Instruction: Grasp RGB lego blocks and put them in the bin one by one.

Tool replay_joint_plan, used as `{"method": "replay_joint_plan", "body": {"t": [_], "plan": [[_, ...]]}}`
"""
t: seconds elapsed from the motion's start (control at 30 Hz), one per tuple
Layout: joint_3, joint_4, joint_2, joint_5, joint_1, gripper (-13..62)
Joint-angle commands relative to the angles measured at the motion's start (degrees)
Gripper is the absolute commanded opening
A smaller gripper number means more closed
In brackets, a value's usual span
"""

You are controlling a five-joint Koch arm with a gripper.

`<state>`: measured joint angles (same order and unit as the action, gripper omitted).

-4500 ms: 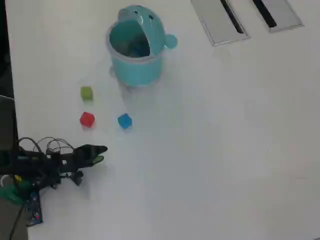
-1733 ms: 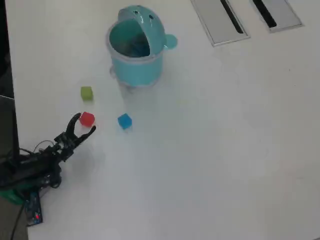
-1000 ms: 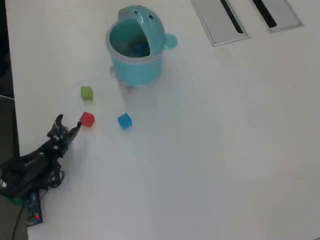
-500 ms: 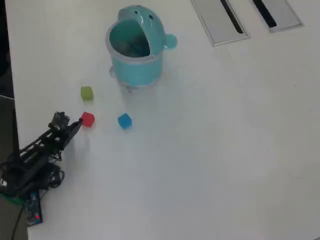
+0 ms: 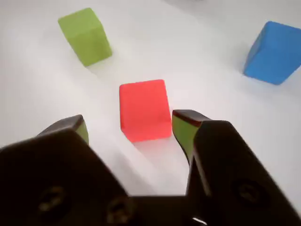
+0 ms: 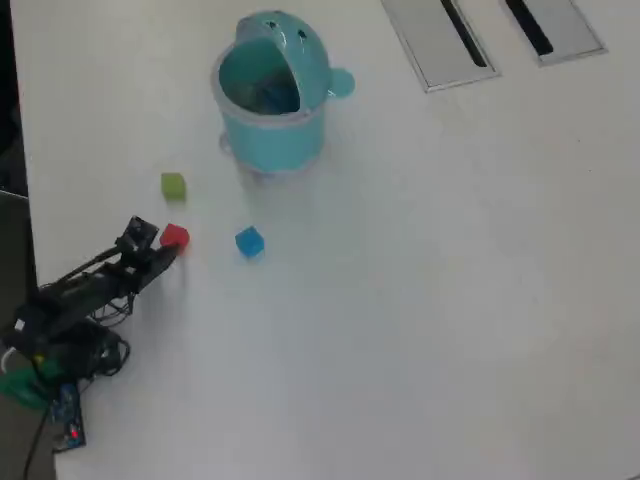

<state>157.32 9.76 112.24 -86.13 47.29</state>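
Note:
The red lego block [image 5: 143, 109] [image 6: 176, 236] lies on the white table just ahead of my open gripper [image 5: 130, 127] [image 6: 160, 247]. Its near edge reaches between the two green-padded fingertips [image 5: 182, 128], and the jaws stand apart without closing on it. In the wrist view the yellow-green block [image 5: 85, 36] [image 6: 173, 185] sits beyond at the upper left, and the blue block [image 5: 274, 52] [image 6: 249, 241] at the upper right. The teal bin [image 6: 272, 95] stands at the back of the overhead view with its domed lid tipped open.
Two flat grey panels [image 6: 440, 38] with dark slots lie at the table's top right. The table's left edge [image 6: 22, 200] runs close beside the arm, whose base and cables [image 6: 50, 350] sit at the lower left.
The arm has swung from pointing right to reaching up-right, and over the last second the open gripper has slid forward up to the red block. The blocks have not moved.

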Motion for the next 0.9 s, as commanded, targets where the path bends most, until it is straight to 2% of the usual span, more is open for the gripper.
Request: {"method": "replay_joint_plan", "body": {"t": [0.0,0.57,0.87], "plan": [[-5.36,4.92,-1.58,0.0,-0.09,32.4],[-7.38,15.56,-15.03,0.0,-0.79,32.4],[-7.21,17.49,-16.96,0.18,-0.44,32.4]]}}
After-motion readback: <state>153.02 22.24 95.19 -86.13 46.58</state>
